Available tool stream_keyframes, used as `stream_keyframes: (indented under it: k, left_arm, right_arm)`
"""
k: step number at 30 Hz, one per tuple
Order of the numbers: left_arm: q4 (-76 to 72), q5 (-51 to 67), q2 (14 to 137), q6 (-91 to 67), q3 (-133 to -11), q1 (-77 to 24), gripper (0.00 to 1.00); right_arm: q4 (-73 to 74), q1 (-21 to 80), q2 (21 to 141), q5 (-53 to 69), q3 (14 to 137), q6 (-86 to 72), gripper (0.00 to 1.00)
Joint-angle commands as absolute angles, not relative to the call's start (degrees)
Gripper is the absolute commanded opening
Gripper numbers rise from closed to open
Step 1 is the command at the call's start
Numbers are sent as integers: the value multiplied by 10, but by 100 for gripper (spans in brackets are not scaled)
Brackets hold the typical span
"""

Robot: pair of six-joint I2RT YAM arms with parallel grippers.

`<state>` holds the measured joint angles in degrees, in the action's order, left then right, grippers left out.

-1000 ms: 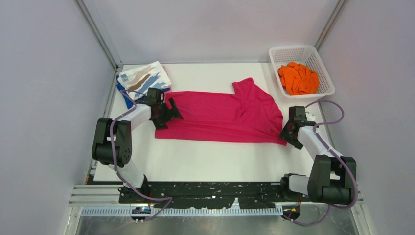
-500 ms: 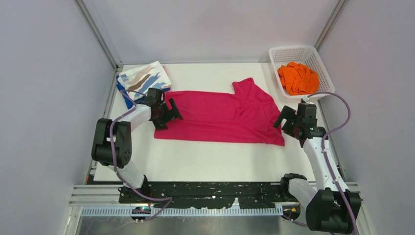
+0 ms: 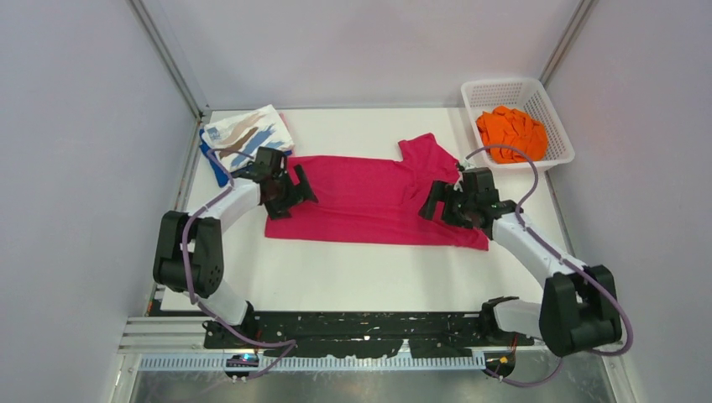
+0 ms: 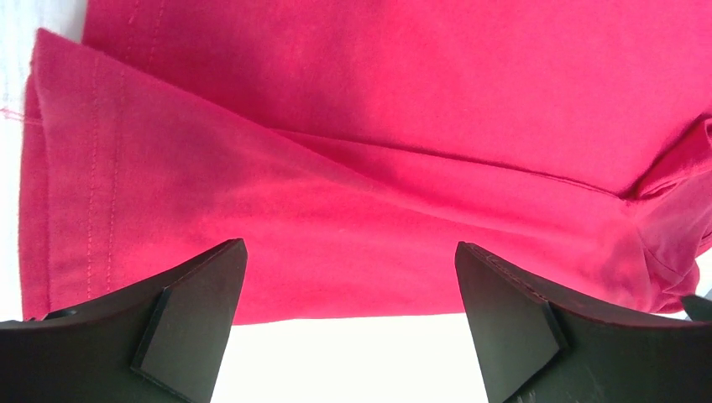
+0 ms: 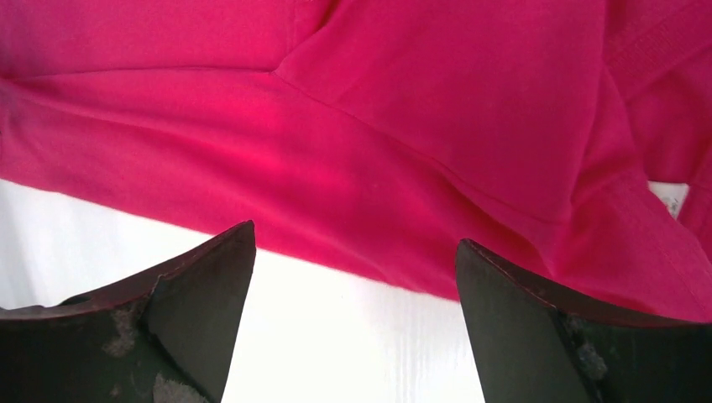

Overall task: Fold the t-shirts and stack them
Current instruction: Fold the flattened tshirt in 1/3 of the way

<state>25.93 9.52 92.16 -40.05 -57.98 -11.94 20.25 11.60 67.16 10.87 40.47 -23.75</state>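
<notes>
Right gripper [image 3: 431, 207] has moved off the near right corner of the plain bright magenta cloth t-shirt [image 3: 361, 197]. It is now in over the shirt's right half, jaws spread wide above the cloth. Left gripper [image 3: 302, 186] has crept slightly further onto the shirt's left edge.

Top external: mounted high, behind the arm bases, tilted down and forward. It takes in the whole table [image 3: 361, 273], with the bases along the bottom edge and the back wall at top.

Left wrist: very near, looks past the left gripper [image 4: 348, 327] onto the hemmed end of the magenta t-shirt [image 4: 378, 126].

Right wrist: equally near, looks past the right gripper [image 5: 357, 323] onto the same shirt's near edge at its neck end.

All three share the shirt and the white tabletop beside it.
</notes>
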Motion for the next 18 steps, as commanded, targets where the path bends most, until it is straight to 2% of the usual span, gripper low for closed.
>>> stream_keyframes:
  k: [1,9,18]
  left_arm:
    - [259,104,944,-402,-610,-126,100]
    - [255,108,974,-402,-569,-135,100]
    - [279,72,894,-413,-441,-159,100]
  right_arm:
    - [121,123,757,114,443,-254,96]
    - [133,126,872,67,443,-261,96]
    - [247,126,807,35,379,-261,95]
